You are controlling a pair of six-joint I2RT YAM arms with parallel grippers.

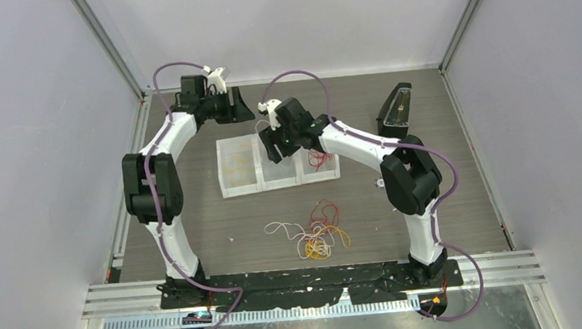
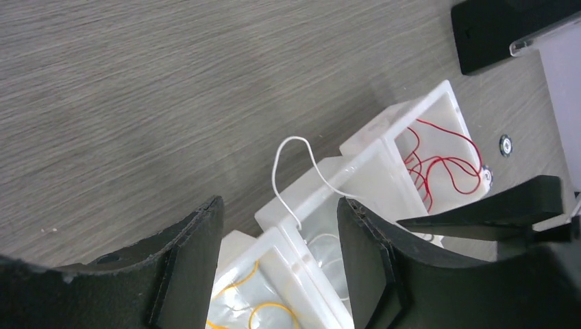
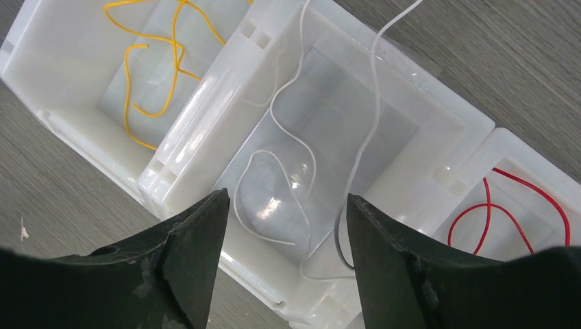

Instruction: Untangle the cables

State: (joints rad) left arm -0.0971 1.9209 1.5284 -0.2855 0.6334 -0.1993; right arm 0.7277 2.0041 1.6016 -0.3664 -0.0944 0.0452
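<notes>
Lying loose on the table (image 1: pixel 445 200), a tangle of cables (image 1: pixel 317 232) in red, white and yellow sits near the arm bases, well apart from both grippers. Farther out, three white bins stand side by side: yellow cables (image 3: pixel 125 89) in the left bin (image 3: pixel 41 60), white cables (image 3: pixel 374 103) in the middle bin (image 3: pixel 438 130), red cables (image 3: pixel 488 205) in the right bin (image 3: pixel 503 139). One white strand loops up over the middle bin's far rim and back in. Right gripper (image 3: pixel 286 199) hangs directly over that middle bin, fingers spread wide, nothing between them, white cables below the gap. Left gripper (image 2: pixel 279 205) hovers past the bins' far side, jaws apart too, pinching nothing.
</notes>
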